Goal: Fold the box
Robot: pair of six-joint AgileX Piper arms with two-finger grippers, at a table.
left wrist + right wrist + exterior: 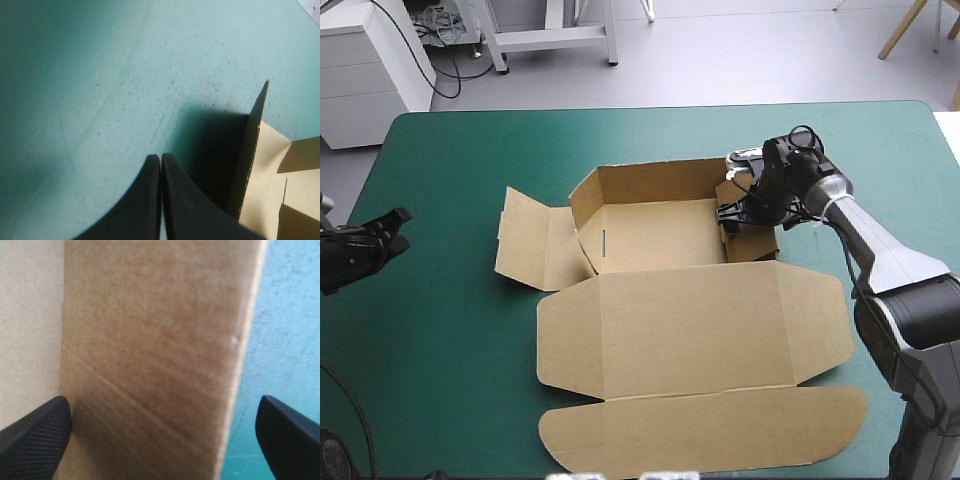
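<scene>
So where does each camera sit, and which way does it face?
High view: above, behind the robot, facing down: table, box, left gripper, right gripper.
Left wrist view: along the shut left gripper, over bare cover.
Right wrist view: along the open right gripper, astride a box wall.
All three show the box.

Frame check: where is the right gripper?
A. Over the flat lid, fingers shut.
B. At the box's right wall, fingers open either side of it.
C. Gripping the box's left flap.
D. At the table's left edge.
B: the right gripper sits at the right wall of the box, and its wrist view shows the fingers apart with the board between them.
</scene>
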